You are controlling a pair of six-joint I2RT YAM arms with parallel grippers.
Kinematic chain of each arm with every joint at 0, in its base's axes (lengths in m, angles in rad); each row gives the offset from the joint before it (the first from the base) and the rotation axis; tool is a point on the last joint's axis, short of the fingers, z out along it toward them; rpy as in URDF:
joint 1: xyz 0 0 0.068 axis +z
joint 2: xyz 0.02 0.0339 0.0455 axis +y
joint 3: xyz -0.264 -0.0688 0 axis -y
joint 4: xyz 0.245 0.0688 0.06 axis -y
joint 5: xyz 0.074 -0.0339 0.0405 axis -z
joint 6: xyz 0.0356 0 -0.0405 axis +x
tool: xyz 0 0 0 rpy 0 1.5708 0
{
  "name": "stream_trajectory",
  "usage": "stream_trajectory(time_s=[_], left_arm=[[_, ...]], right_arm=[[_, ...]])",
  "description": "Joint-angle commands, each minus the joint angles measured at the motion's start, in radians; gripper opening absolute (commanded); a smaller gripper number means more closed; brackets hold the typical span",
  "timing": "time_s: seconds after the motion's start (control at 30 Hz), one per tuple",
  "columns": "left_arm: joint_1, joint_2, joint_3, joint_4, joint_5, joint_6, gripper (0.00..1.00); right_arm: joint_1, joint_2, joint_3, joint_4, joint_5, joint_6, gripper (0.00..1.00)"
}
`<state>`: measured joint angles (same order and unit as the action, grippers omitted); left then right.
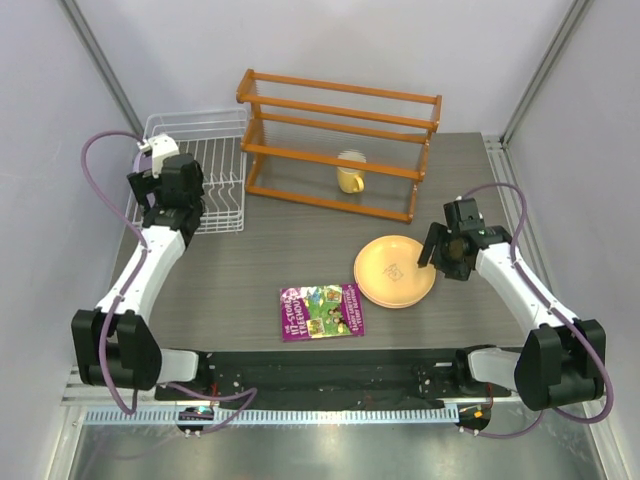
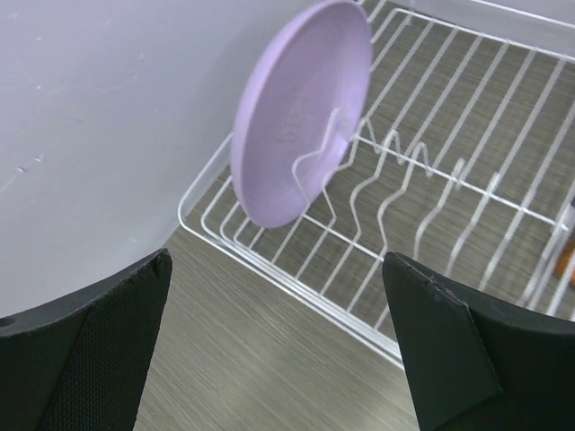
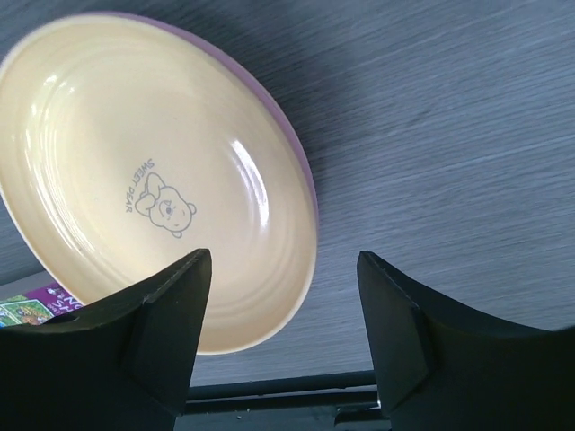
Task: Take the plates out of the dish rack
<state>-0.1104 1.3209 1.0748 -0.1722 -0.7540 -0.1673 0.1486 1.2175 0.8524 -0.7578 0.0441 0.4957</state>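
At upper left of overhead view: white dish rack (image 1: 220,170) on desk (image 1: 250,270), my left tool (image 2: 277,260) at its left side, jaws spread wide, nothing between them. Lavender plate (image 2: 301,108) stands on edge in rack slots near corner, upper middle of left wrist view. Right of centre in overhead view: yellow plate (image 3: 135,162) lies face up, bear print in middle. My right tool (image 3: 280,260) hangs over plate's edge, jaws apart, gripping nothing.
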Motion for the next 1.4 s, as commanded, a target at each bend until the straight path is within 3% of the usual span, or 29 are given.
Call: stream_trajectory(time_s=[0.0,0.27,0.77,0.97,1.07,1.13,1.17,1.2,1.37], left_arm=[[0.070,0.055,0.072,0.083,0.005,-0.017,0.99],[0.104,0.225,0.158,0.252,-0.129,0.153,0.99],[0.255,0.503,0.356,0.119,0.001,0.069,0.96],[0.282,0.520,0.356,0.083,0.042,0.025,0.64],[0.288,0.515,0.347,0.065,0.073,0.002,0.25],[0.287,0.514,0.352,0.059,0.088,0.002,0.15],[0.287,0.508,0.353,0.054,0.094,0.002,0.04],[0.287,0.503,0.356,0.045,0.097,0.003,0.00],[0.276,0.454,0.358,0.048,0.107,0.028,0.00]], right_arm=[[0.000,-0.019,0.105,-0.026,0.091,-0.042,0.73],[0.000,0.043,0.154,-0.020,0.079,-0.052,0.76],[-0.001,0.183,0.158,0.041,0.031,-0.072,0.75],[-0.004,0.197,0.160,0.048,0.022,-0.075,0.73],[-0.006,0.185,0.151,0.046,0.019,-0.075,0.72],[-0.006,0.174,0.146,0.048,0.023,-0.077,0.72],[-0.006,0.171,0.140,0.048,0.023,-0.075,0.72],[-0.006,0.168,0.139,0.048,0.023,-0.075,0.72],[-0.006,0.148,0.119,0.049,0.022,-0.072,0.72]])
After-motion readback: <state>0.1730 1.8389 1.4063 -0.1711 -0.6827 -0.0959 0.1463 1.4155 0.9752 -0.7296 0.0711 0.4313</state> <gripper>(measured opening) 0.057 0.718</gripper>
